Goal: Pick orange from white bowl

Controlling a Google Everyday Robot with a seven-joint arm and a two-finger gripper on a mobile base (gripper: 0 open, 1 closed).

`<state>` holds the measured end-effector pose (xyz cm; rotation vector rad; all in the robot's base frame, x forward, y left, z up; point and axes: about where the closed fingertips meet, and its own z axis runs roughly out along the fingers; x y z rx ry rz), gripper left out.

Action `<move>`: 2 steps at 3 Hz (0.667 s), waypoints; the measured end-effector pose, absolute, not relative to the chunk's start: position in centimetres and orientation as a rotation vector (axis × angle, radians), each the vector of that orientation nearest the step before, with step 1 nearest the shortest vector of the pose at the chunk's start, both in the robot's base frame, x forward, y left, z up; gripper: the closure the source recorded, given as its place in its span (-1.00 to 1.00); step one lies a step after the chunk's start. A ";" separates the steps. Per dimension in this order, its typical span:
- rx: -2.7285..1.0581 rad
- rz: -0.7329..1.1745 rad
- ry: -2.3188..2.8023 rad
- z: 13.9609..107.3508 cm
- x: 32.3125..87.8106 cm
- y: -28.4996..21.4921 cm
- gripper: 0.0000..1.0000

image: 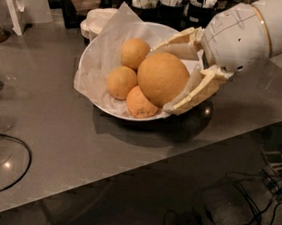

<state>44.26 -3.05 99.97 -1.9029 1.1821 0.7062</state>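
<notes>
The orange [162, 79], matte and probably weighty, is clamped at its widest girth by the gripper [171, 77] over the white bowl [162, 29] and 3 smaller fruits [121, 82].

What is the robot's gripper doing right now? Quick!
Gripper: closed, holding the big orange, just over the white bowl.

You'll find the gripper [164, 78] at centre frame, fingers closed around the big orange [157, 81] — it sits over three smaller fruits [121, 82] in the white bowl [113, 113].
</notes>
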 end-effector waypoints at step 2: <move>-1.946 0.831 1.148 97.8 42.9 -3.2 1.00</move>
